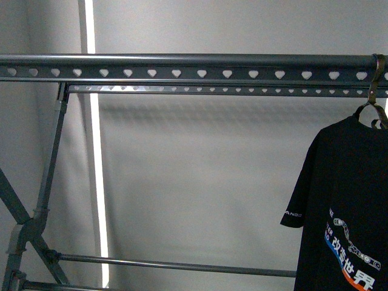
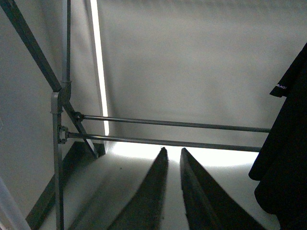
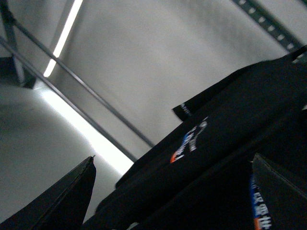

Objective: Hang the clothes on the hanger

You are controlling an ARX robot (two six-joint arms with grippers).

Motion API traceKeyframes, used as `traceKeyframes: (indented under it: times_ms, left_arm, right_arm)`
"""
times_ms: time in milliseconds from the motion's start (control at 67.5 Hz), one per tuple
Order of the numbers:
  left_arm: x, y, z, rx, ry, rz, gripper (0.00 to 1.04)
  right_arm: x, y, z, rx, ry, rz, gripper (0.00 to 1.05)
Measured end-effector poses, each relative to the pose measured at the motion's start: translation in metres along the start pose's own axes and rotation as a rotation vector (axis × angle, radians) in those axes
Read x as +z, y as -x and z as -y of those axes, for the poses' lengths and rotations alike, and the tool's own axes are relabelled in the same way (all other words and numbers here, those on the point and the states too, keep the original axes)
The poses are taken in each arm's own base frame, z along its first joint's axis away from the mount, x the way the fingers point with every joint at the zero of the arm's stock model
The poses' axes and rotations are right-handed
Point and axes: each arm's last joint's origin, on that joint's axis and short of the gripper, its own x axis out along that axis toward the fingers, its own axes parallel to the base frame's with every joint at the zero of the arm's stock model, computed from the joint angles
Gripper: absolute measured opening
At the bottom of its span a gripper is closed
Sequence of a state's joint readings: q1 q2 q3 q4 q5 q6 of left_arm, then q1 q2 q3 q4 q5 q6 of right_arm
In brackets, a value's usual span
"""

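Observation:
The black T-shirt with white lettering and a blue-orange stripe hangs at the far right of the dark-grey rail with heart-shaped holes, from a small hook over the rail. Neither gripper shows in the front view. In the left wrist view my left gripper is shut and empty, its fingers close together, pointing at the frame's lower bars; the shirt's sleeve and side hang off to one side. In the right wrist view my right gripper is open, fingers wide apart, with the shirt filling the space beyond them.
A second, thinner perforated rail runs just behind and below the main one. The frame's upright and diagonal braces stand at the left, with a low crossbar. A plain grey wall with a bright vertical light strip lies behind.

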State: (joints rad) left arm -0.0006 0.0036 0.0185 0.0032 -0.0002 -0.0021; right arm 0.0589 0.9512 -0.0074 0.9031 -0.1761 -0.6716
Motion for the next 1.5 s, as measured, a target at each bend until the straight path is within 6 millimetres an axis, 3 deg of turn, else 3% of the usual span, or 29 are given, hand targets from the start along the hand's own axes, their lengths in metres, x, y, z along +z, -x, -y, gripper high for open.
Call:
traceKeyframes:
  times_ms: [119, 282, 311, 371, 430, 460, 919, 1497]
  left_arm:
    - [0.000, 0.000, 0.000, 0.001, 0.000, -0.001, 0.47]
    - [0.000, 0.000, 0.000, 0.000, 0.000, -0.001, 0.77]
    - [0.000, 0.000, 0.000, 0.000, 0.000, -0.001, 0.85]
    - [0.000, 0.000, 0.000, 0.000, 0.000, -0.001, 1.00]
    - [0.000, 0.000, 0.000, 0.001, 0.000, -0.001, 0.98]
    - [0.000, 0.000, 0.000, 0.001, 0.000, -0.001, 0.98]
    - [0.000, 0.000, 0.000, 0.000, 0.000, -0.001, 0.98]
    - [0.000, 0.000, 0.000, 0.000, 0.000, -0.001, 0.98]
  right_arm:
    - [0.004, -0.003, 0.003, -0.141, -0.183, 0.000, 0.77]
    - [0.005, 0.007, 0.016, -0.243, -0.436, 0.009, 0.49]
    - [0.005, 0.010, 0.018, -0.256, -0.482, 0.012, 0.51]
    - [0.008, 0.016, 0.020, -0.265, -0.571, 0.034, 0.69]
    - [0.010, 0.018, 0.020, -0.269, -0.610, 0.048, 0.85]
    - [0.011, 0.019, 0.021, -0.270, -0.620, 0.052, 0.82]
    - [0.014, 0.040, 0.017, -0.252, -0.643, 0.004, 0.01]
    - [0.011, 0.057, 0.010, -0.242, -0.651, -0.023, 0.02]
